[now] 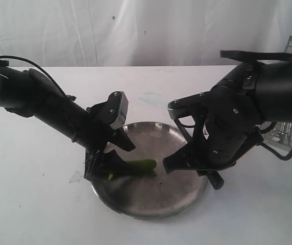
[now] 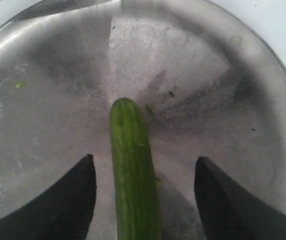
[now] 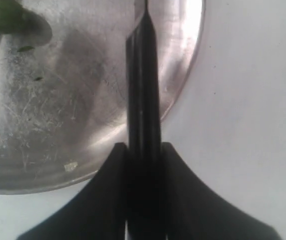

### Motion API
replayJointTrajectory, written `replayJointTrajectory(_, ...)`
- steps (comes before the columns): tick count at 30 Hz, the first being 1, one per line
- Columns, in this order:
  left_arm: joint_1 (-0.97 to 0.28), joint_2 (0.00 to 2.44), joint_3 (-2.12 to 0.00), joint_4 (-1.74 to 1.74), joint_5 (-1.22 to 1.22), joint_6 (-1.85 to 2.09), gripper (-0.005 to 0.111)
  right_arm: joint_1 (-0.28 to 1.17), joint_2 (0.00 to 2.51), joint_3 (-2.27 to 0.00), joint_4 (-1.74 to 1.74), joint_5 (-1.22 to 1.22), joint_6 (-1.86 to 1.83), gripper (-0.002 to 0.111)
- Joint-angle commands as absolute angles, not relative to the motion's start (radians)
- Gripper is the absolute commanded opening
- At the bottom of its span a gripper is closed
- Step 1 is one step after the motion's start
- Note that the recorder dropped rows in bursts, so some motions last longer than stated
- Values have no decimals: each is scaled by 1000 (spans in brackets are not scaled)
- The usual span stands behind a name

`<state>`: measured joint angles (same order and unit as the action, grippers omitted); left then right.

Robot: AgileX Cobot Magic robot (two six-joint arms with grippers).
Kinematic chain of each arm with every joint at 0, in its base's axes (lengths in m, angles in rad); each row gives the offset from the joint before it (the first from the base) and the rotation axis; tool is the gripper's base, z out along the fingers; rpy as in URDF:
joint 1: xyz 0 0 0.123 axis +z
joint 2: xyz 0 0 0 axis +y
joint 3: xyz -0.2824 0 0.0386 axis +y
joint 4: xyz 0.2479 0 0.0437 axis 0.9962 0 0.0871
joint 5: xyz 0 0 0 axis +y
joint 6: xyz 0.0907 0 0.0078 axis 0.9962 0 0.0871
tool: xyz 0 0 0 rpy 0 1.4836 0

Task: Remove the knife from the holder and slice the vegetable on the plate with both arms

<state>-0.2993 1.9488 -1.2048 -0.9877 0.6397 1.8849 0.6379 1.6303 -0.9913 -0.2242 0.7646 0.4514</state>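
The green vegetable (image 1: 140, 166) lies on the round metal plate (image 1: 156, 196), left of its centre. My left gripper (image 1: 119, 159) is open and straddles the vegetable's near end. In the left wrist view the vegetable (image 2: 132, 170) runs between the two black fingers (image 2: 73, 200) with a gap on each side. My right gripper (image 1: 189, 153) hangs over the plate's right part, shut on the knife (image 1: 170, 162). In the right wrist view the dark knife (image 3: 143, 75) sticks out from the gripper (image 3: 143, 145) across the plate's rim (image 3: 183, 85). The vegetable's tip (image 3: 8, 15) shows in one corner.
The silver wire holder (image 1: 288, 133) stands at the far right, mostly hidden behind the right arm. White tabletop (image 1: 28, 204) surrounds the plate, with a white curtain (image 1: 136, 30) behind. Small green scraps (image 2: 19, 84) lie on the plate.
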Motion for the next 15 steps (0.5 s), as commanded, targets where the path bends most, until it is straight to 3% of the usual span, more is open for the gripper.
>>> replayJointTrajectory(1,-305,1993,-1194,-1058,628,1916,63,636,1597,-987,-237,754,455,0)
replayJointTrajectory(9,-305,2054,-1194,-1063,516,1910,53,636,1553,-987,-235,762,455,0)
replayJointTrajectory(11,-305,2055,-1194,-1095,491,1900,39,636,1543,-987,-235,760,455,0)
replayJointTrajectory(14,-305,2055,-1211,-1212,438,1833,2,636,1534,-987,-235,758,455,0)
replayJointTrajectory(15,-305,2055,-1219,-1233,430,1819,1,636,1534,-987,-235,758,455,0)
